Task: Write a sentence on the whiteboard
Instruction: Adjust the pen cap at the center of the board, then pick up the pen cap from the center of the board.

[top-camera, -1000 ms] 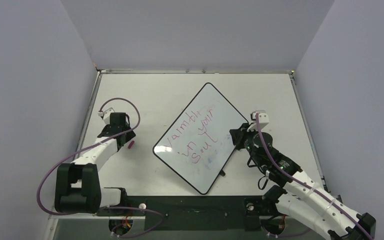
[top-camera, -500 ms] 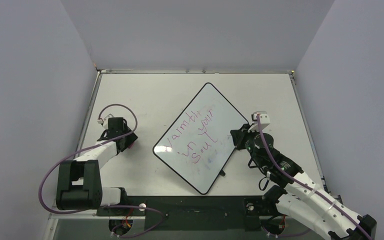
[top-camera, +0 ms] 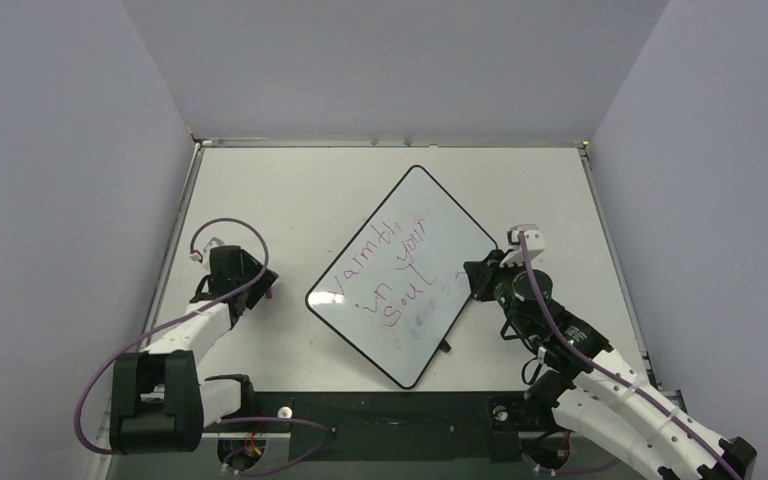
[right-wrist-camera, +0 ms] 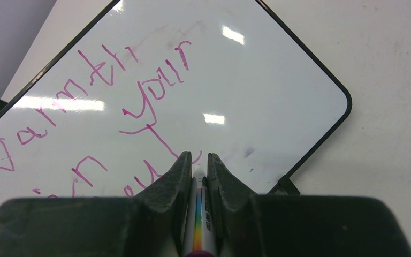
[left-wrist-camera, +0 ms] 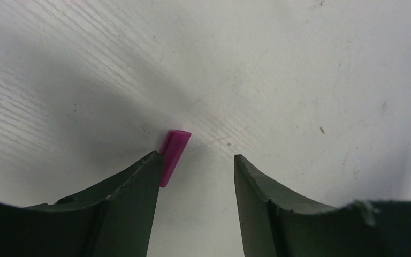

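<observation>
Bench [top-camera: 290, 190] surface, off-white, carries everything here. The whiteboard [top-camera: 440, 205] lies flat at its middle, turned so that one corner points at the arms. The sentence [top-camera: 385, 270] runs across the whiteboard in three pink lines, and the right wrist view gives them as "Warmth", "in your" and a lower word half hidden by the fingers. By the look of it the wording is complete.

If so, the step in hand is to pick up the marker's cap with the left tool. The board looks loose on the bench, so any pressure on it should stay light and go straight down; a sideways drag could slide it. The right arm should stay away from the fresh ink, with no part of the wrist passing low over the letters.

The right tool [right-wrist-camera: 196, 160] sits over the board's right-hand edge, its jaws clamped tight on the marker [right-wrist-camera: 199, 230]. The tip is well clear of the board.

The left tool [left-wrist-camera: 195, 158] is well apart, low over bare bench on the left, jaws about half apart and gripping nothing. A small magenta cap [left-wrist-camera: 172, 152] rests against the inner edge of one finger.
</observation>
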`<state>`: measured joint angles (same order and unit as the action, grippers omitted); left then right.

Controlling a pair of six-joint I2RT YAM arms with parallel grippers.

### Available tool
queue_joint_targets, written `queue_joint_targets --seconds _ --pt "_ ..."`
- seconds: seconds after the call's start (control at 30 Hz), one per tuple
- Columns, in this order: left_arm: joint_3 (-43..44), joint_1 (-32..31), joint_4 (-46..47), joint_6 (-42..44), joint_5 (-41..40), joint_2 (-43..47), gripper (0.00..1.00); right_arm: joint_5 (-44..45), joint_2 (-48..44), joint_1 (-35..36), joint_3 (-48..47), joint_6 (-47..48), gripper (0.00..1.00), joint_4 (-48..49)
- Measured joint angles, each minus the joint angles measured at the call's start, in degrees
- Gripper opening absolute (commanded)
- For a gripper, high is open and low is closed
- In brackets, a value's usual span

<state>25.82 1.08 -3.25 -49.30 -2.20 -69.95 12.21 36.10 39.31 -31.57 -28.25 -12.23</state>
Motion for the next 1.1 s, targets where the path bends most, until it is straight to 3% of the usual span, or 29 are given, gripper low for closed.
queue_joint_targets --seconds 0.17,0.33,0.57,1.1 --pt "-1.5 -0.4 -1.0 -0.4 1.1 5.7 0.49 0.0 0.0 0.0 0.0 0.0 0.00 -0.6" --pt "-1.2 -1.0 -3.3 2.6 -0.2 5.9 0.44 0.0 0.1 0.0 0.0 0.0 0.00 -0.7" --pt "4.8 -8.3 -10.0 8.8 -8.7 2.0 0.41 0.0 0.3 0.0 0.0 -0.1 0.00 -0.7" --pt "12.1 -8.9 -14.9 11.1 -15.2 -9.9 0.37 0.0 0.3 -0.3 0.0 0.1 0.00 -0.7"
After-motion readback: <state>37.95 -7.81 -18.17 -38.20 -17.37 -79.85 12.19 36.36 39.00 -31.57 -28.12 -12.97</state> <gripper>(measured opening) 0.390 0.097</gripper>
